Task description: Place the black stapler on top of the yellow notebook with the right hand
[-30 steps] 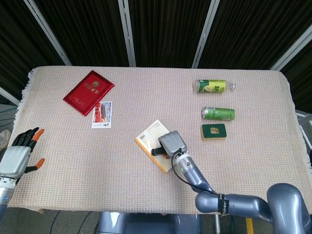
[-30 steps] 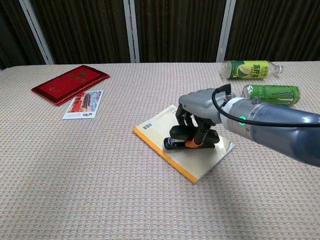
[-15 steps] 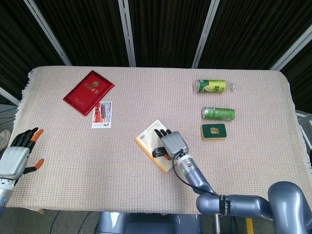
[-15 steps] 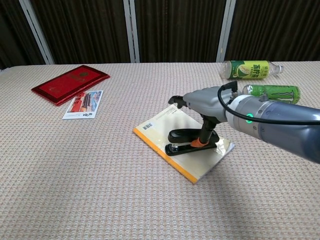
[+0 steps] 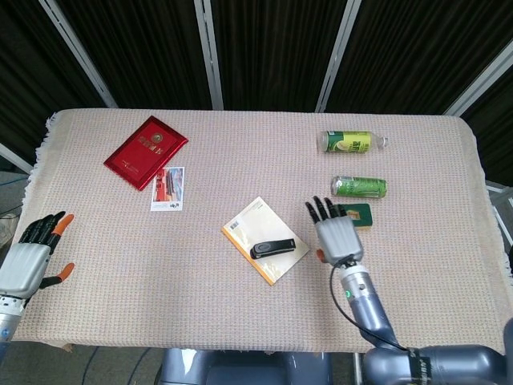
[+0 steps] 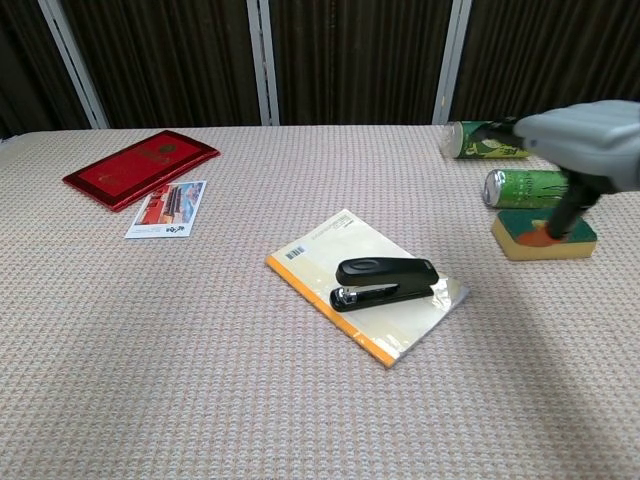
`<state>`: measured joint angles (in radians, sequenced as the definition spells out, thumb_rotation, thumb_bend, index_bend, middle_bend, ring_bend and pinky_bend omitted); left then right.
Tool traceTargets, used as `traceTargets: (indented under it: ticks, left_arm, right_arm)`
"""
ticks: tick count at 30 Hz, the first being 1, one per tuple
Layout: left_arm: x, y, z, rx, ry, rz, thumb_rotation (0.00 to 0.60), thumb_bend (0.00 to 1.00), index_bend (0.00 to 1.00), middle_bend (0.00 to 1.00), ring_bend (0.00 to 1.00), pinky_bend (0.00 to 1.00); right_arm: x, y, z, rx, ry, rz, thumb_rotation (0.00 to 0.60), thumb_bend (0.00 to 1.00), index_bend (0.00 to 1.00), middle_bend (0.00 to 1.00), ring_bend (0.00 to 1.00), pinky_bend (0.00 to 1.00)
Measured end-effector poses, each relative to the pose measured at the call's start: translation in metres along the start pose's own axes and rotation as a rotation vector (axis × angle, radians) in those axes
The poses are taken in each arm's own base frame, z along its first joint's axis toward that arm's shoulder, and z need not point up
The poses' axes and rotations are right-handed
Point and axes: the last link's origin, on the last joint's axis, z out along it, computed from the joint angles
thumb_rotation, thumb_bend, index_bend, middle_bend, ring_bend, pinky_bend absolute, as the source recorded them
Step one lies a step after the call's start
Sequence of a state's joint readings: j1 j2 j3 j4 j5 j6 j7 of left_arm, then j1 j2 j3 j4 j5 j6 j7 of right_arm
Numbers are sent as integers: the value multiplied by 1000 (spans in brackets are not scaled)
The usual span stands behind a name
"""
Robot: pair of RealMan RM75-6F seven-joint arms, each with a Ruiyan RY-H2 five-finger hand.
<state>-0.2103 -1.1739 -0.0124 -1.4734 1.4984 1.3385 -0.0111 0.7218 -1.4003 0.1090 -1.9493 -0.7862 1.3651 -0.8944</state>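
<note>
Black stapler (image 6: 385, 282) is seen lying flat on the yellow notebook (image 5: 266, 238), mid-desk (image 5: 240, 305); placement is judged done. Risk: the sponge (image 6: 545, 236) and can (image 6: 540, 187) just beside the right hand (image 5: 333, 236) could be knocked by a careless retreat. Right hand is held clear of the notebook, fingers spread, nothing gripped. Left hand (image 5: 30, 257) is likewise spread and empty at the desk edge.

Head view looks nearly straight down from high up, taking in the whole table (image 5: 200, 301) against the dark curtains. Chest view sits low and closer, facing across the tabletop. Both catch the yellow notebook (image 5: 255, 220) with the black stapler (image 6: 385, 282) mid-table.
</note>
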Motion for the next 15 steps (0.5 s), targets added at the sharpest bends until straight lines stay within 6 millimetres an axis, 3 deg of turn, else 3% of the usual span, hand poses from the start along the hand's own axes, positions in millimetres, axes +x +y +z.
traceTargets:
  ticks: [6,15]
  left_arm:
    - [-3,7,3,-15,26,7,600,307,0,0,0,84]
    - [-10,18,9,-41,59,30,600,302,0,0,0,84]
  right_arm:
    - [-7,53,-38,-68,53,81,600,143,0,0,0,0]
    - [-33,147,-110,-268,228,114,600,129,0,0,0,0]
